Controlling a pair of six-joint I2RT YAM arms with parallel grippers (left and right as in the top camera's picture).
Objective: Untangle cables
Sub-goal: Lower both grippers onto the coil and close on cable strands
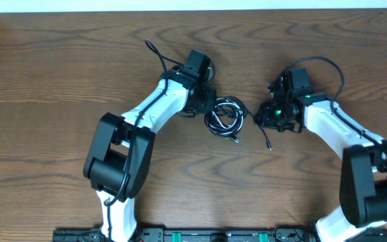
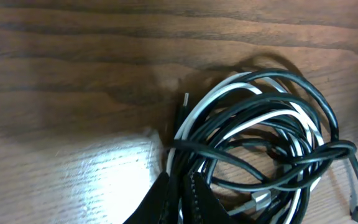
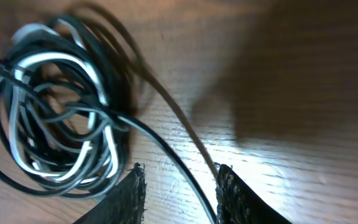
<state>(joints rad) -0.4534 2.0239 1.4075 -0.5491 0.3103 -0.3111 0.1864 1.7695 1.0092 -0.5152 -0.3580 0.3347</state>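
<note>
A dark brown wood-grain counter (image 1: 46, 101) is filling the whole view, with a pale strip (image 1: 193, 5) running along its far edge. Light is glaring off the wood in a bright patch (image 2: 114, 171), with soft shadows falling nearby.

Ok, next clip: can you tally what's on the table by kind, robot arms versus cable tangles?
robot arms: 2 (left arm, right arm)
cable tangle: 1
total: 3
</note>
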